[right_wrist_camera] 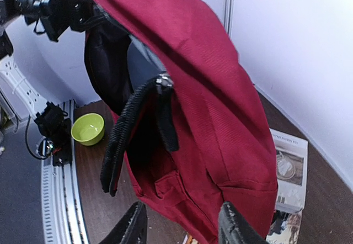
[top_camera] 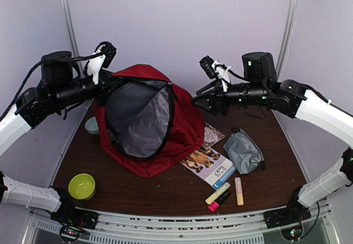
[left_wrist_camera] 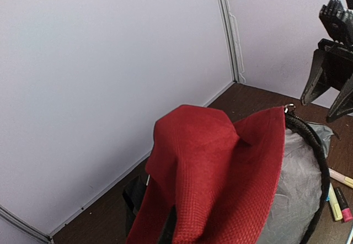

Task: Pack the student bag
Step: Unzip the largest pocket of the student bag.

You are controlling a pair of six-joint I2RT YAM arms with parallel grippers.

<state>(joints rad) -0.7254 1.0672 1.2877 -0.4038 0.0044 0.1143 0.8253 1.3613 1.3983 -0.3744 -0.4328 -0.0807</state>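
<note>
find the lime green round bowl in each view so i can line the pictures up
top external: lime green round bowl at lower left, on the dark wooden table.
left wrist: not in it.
right wrist: bowl at middle left, to the left of the large red fabric backpack.
shared landmark: the backpack, which shows in all three views.

place: robot test booth — white panel walls [top_camera: 176, 23] | brown table [top_camera: 160, 191] | metal base rail [top_camera: 193, 224]
</note>
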